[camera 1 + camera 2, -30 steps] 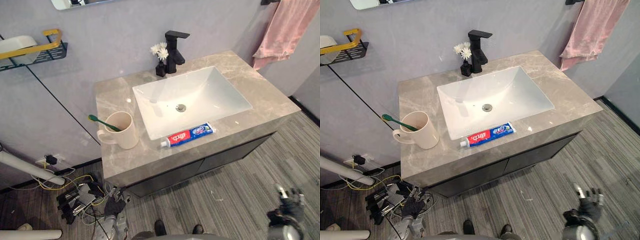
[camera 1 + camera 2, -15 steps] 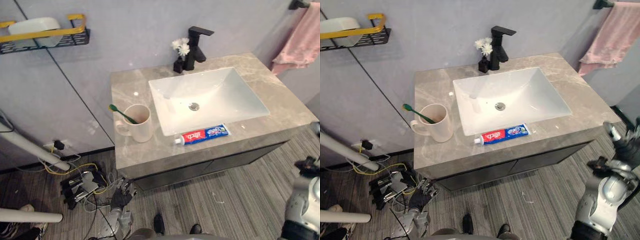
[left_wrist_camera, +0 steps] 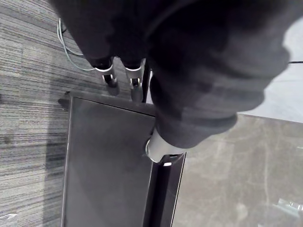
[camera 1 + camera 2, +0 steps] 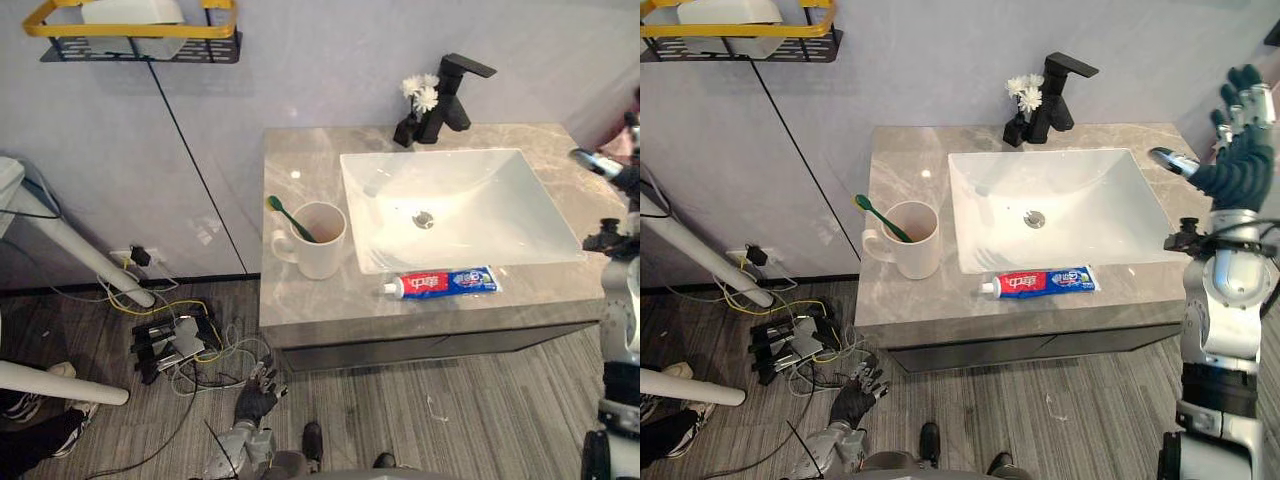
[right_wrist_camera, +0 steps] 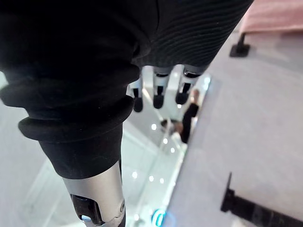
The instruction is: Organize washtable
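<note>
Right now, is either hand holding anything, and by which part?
Nothing held: right hand open, raised beside the sink; left hand open near the floor.

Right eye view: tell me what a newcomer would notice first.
The white sink set in the grey marble countertop draws the eye, with a red-and-blue toothpaste tube lying along the counter's front edge before it. Left of the sink stands a cream mug with a green toothbrush leaning in it. The right hand is raised open beside the counter's right end.
</note>
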